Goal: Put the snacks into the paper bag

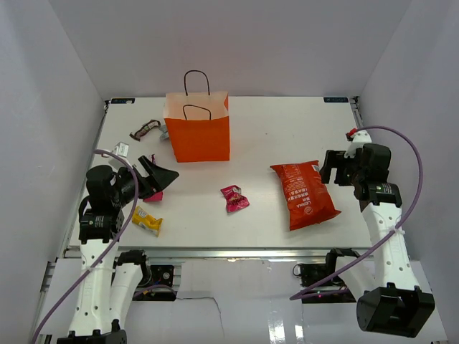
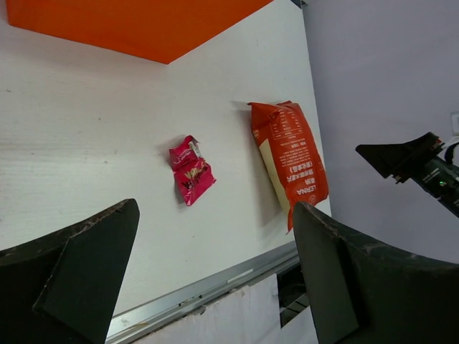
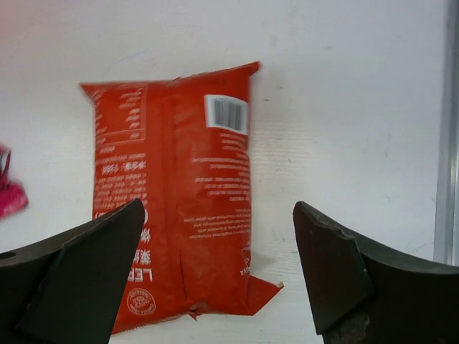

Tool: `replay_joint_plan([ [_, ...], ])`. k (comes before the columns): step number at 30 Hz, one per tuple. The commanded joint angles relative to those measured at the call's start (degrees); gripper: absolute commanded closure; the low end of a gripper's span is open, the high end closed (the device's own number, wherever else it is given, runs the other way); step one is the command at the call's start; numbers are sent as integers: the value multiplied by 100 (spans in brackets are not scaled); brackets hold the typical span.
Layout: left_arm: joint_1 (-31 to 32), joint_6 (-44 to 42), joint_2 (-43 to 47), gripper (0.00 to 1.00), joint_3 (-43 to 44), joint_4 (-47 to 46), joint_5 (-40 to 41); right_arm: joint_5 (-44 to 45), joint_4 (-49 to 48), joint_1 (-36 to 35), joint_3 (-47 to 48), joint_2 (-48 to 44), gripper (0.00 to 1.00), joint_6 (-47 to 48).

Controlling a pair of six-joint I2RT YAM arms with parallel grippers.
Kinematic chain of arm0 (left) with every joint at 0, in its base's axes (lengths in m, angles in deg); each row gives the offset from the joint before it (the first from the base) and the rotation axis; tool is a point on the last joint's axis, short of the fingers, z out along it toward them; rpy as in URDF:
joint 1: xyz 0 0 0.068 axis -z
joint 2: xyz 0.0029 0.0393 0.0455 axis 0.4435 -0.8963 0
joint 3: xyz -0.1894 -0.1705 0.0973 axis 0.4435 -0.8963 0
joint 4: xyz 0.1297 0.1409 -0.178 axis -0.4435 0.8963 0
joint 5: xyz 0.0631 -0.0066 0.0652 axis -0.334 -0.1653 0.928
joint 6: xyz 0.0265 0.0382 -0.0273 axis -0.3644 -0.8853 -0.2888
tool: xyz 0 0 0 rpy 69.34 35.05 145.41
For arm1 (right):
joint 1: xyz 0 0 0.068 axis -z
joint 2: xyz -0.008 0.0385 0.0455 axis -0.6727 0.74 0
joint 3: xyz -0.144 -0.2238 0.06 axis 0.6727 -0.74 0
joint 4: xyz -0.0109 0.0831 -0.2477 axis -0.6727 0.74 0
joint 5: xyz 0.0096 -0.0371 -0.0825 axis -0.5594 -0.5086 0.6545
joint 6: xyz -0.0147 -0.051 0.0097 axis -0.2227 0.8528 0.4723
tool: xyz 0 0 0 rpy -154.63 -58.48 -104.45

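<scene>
Right gripper (image 1: 330, 166), fingers spread wide, hovers by the red chip bag (image 1: 304, 195).

Orange paper bag (image 1: 201, 136) is looking matt and smooth, the red chip bag (image 3: 179, 193) is shining like glossy, crinkly plastic. The white worktop (image 1: 287, 136) is showing a matt, faintly grainy finish with a metal edge strip (image 2: 208, 287). The fingers (image 3: 337, 272) on the right tool (image 3: 219, 208) are looking like scuffed matt black plastic.
</scene>
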Motion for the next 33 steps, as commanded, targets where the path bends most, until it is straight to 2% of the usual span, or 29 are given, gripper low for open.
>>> replay_joint_plan([
  [1, -11, 303, -64, 2, 198, -534, -558, -1989, 248, -12, 402, -59, 10, 1963],
  [4, -11, 865, -125, 2, 111, -1080, -813, -3527, 1344, -47, 789, -103, 10, 3640],
  [7, -11, 1086, -318, 2, 119, -1205, -945, -3295, 1751, -56, 956, 80, 10, 3977],
  [10, 50, 1165, -415, 2, 67, -1205, -1033, -3074, 1753, 14, 895, 589, 10, 3663],
  [13, 156, 1227, -407, 2, 5, -1171, -1007, -3335, 1735, 356, 1026, 1301, 7, 3179],
  [17, 621, 1376, -144, 2, -214, -1091, -788, -3373, 1560, 577, 1228, 2013, 2, 2748],
  [25, 859, 1710, 314, 2, -909, -1074, -594, -3118, 1341, 744, 1255, 2839, 1, 2660],
  [31, 938, 1623, 16, 2, -769, -1065, -620, -2722, 637, 761, 930, 3165, 0, 2370],
  [33, 973, 1561, -90, 2, -725, -1074, -629, -2774, 418, 753, 825, 3236, 5, 2221],
])
